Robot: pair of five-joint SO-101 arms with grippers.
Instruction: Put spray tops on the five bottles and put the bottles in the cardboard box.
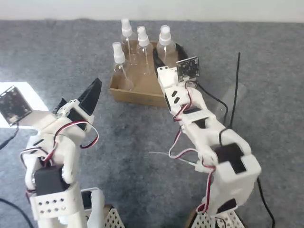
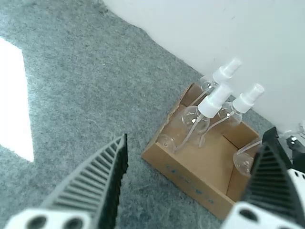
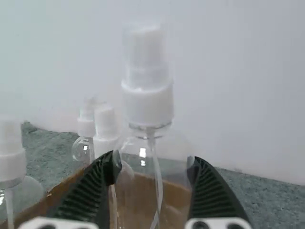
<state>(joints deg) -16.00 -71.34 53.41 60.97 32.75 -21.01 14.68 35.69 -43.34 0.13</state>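
**Right claw (image 3: 152, 163) pinches a spray-topped bottle (image 3: 151, 138)**

The bottle sits upright between its fingers. Just under and beyond the claw is the cardboard box (image 1: 135, 97), where three other bottles (image 1: 118, 66) stand topped. Well apart, the left claw (image 2: 195, 136) hangs spread wide.

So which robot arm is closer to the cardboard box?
Right. The right end effector is at the cardboard box, closed around a bottle there. The left end effector is open, back over the carpet, apart from the box.
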